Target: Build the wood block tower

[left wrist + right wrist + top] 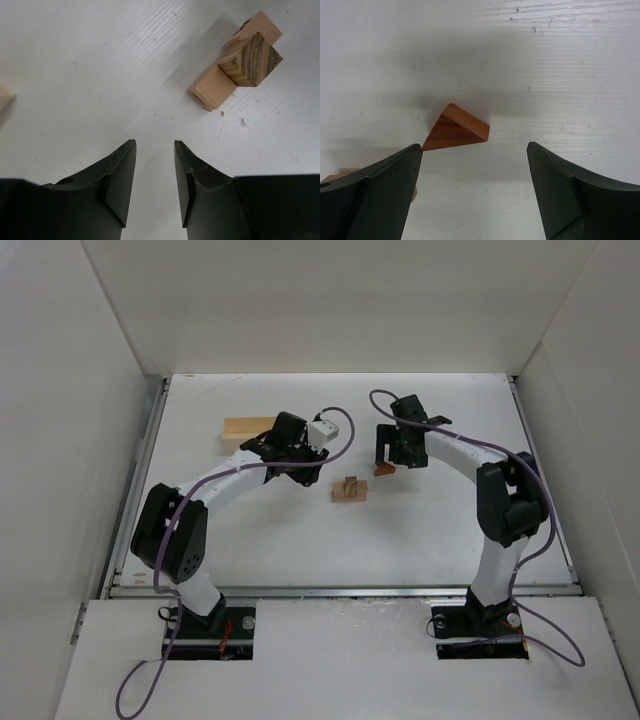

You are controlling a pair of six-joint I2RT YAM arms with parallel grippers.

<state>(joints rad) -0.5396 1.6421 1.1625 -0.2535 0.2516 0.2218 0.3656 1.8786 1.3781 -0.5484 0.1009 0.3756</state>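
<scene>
Right fingers [380, 185] spread wide above a reddish-brown wedge [456, 131] on the tabletop [545, 60]; left fingers [120, 175] slightly apart, empty, near the block tower [240, 60].

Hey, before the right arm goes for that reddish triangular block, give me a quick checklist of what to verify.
1. Right gripper open: ok.
2. Reddish triangular block centred in its opening: not ok, it lies off to one side.
3. Left gripper empty and apart from the tower: ok.
4. Tower standing upright, top free: ok.
5. Right gripper low enough to grasp: cannot tell.
</scene>
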